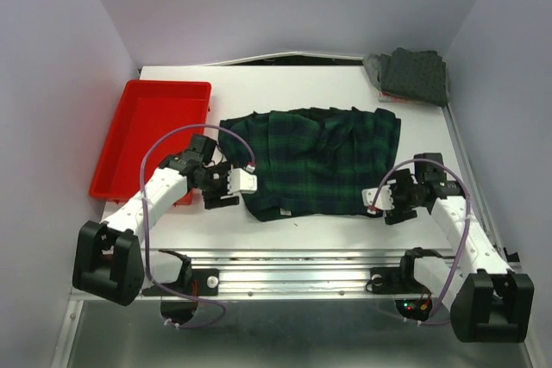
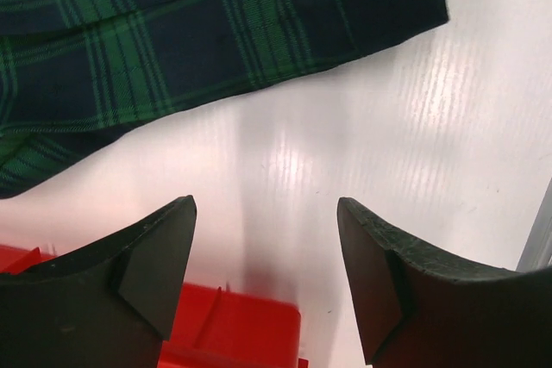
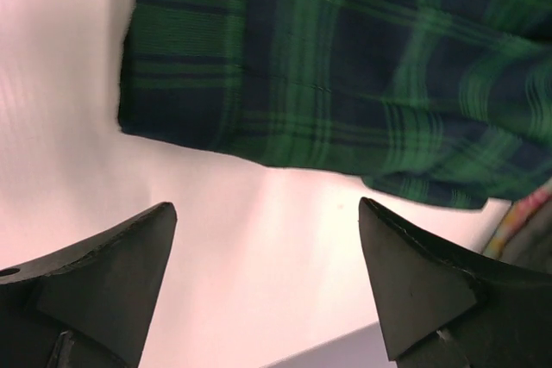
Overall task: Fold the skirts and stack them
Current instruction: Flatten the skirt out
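Plaid skirt [image 1: 319, 161], dark green-navy, lies spread across the middle of the white table [image 1: 285, 84]. It is rumpled, with overlapping folds along its far edge. We see a small pale speck on the near hem, too small to read. Charcoal dotted skirt [image 1: 414, 77] sits folded at the table's far right corner, well apart from the plaid one. Red tray [image 1: 151, 135] lies along the left side of the table, just beside the left arm. Left gripper [image 1: 226, 187] sits low at the plaid skirt's near left corner. In the left wrist view its jaws are spread wide with nothing between them [image 2: 263, 213]. Only bare table shows in the gap, the plaid cloth [image 2: 172, 40] lies ahead of the fingertips and clear of them, and a bit of tray [image 2: 233, 325] shows under the fingers. Right gripper [image 1: 384, 202] sits at the near right corner of the same skirt. In the right wrist view it is likewise parted and empty [image 3: 267, 213], with the plaid corner [image 3: 328, 66] ahead of the tips, not touching, and bare table between. Both arms reach in from their bases at the near edge, one on each side of the skirt.
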Robot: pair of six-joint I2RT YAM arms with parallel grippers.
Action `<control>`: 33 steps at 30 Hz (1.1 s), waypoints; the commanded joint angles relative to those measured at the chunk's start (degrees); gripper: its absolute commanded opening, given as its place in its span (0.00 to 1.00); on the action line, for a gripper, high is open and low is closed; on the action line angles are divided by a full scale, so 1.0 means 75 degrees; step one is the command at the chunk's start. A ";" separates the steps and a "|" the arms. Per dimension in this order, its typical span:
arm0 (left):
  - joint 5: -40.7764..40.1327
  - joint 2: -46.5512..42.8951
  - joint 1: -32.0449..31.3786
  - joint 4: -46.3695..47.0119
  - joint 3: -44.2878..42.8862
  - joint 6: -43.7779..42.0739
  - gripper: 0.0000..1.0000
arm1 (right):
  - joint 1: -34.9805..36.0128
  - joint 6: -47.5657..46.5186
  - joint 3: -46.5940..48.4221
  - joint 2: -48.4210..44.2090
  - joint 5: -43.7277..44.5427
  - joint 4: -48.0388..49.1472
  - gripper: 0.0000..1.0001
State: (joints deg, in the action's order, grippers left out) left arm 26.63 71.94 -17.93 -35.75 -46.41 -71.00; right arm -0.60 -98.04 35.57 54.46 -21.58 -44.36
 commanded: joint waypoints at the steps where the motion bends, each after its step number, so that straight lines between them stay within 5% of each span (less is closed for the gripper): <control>1: -0.0094 -0.0499 -0.0222 0.0231 0.0258 -0.0353 0.78 | -0.0271 -0.2687 -0.0114 0.0156 -0.0883 -0.0260 0.91; 8: -0.0386 -0.0662 -0.0561 0.0687 0.0901 -0.0318 0.85 | -0.0271 -0.4271 -0.0266 0.0099 -0.1306 -0.1163 0.90; 15: -0.0668 -0.1494 -0.1791 0.2361 0.1734 0.0208 0.86 | -0.0271 -0.4671 -0.0922 0.0005 -0.1703 -0.0802 0.70; 27: -0.0926 -0.0956 -0.2893 0.3324 0.2134 0.0186 0.86 | -0.0271 -0.4798 -0.1168 0.0087 -0.2174 -0.0086 0.78; 33: -0.1008 -0.0616 -0.3187 0.3770 0.2403 0.0139 0.84 | -0.0271 -0.5467 -0.1578 0.0379 -0.2044 0.0370 0.63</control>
State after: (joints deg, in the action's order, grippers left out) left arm 19.38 66.02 -40.73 -10.79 -29.98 -70.00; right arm -2.28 -113.78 25.82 55.99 -35.88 -44.88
